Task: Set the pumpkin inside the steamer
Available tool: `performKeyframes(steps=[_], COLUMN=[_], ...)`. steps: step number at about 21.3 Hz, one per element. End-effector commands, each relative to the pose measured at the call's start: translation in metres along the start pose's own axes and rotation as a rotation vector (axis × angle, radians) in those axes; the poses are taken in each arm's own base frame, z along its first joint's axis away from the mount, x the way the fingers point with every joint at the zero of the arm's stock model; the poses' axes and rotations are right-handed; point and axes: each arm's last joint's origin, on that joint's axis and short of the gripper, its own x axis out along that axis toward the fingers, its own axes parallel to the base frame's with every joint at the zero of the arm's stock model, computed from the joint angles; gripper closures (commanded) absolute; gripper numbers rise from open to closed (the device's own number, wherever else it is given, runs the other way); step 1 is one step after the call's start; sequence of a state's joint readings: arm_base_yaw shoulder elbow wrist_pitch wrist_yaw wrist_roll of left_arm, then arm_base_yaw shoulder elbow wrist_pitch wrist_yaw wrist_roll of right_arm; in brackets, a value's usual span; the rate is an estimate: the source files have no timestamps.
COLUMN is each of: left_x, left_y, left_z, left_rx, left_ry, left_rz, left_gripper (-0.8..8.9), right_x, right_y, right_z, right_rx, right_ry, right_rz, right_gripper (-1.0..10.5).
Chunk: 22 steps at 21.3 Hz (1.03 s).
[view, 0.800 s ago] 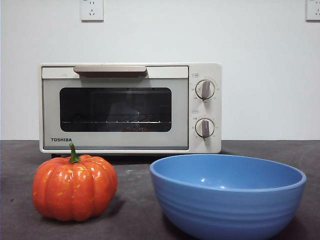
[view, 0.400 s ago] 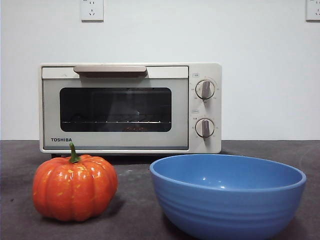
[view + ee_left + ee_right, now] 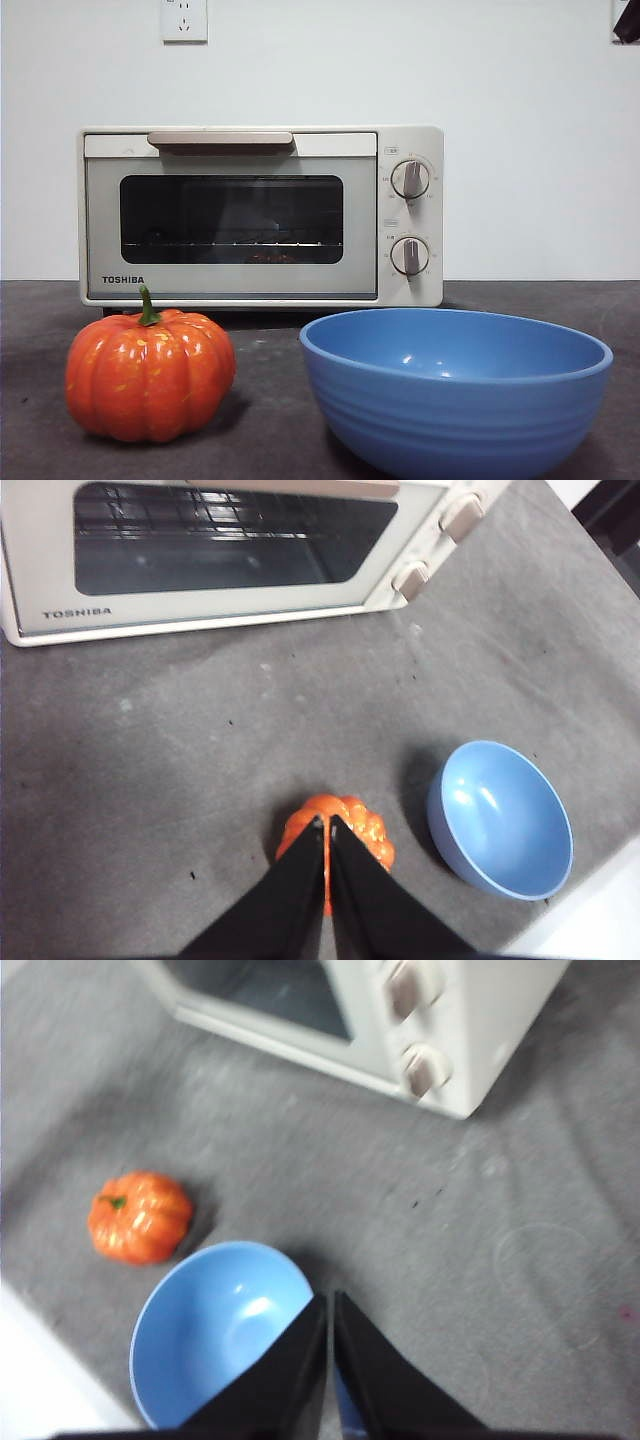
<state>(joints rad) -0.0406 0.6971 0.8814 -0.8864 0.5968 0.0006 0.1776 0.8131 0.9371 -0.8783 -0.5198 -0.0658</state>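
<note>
A dark arm tip (image 3: 627,22) has appeared top right; with both grippers' jaws closed and empty, open the steamer (image 3: 260,215) door squarely first, the pumpkin (image 3: 149,377) waiting on the table before it.

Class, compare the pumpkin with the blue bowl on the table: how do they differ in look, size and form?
The pumpkin is glossy orange, ribbed, with yellow flecks and a green stem; the bowl is plain blue with faint ridges outside. The pumpkin is smaller and narrower than the bowl. The pumpkin is a closed round body, the bowl open and hollow, with nothing in it. Both stand upright on the dark table before the steamer.
</note>
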Motion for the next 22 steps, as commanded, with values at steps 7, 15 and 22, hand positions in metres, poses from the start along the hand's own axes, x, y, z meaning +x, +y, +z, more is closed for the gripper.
performKeyframes(steps=[7,15,22], left_x=[-0.004,-0.004,-0.004], left_y=[-0.003,-0.003,-0.003], left_z=[0.005,0.005,0.005], left_rx=[0.041,0.041,0.041], left_ry=[-0.026,-0.026,-0.027], left_rz=[-0.004,-0.004,-0.004], left_gripper=[7.97,7.97,7.98], right_x=[0.000,0.004,0.045], right_y=[0.003,0.010,0.040], right_z=[0.004,0.008,0.036], right_rx=[-0.014,-0.056,-0.152], right_ry=[-0.007,-0.021,-0.022], right_rz=[0.014,0.059,0.246], right_gripper=[4.9,5.0,5.0])
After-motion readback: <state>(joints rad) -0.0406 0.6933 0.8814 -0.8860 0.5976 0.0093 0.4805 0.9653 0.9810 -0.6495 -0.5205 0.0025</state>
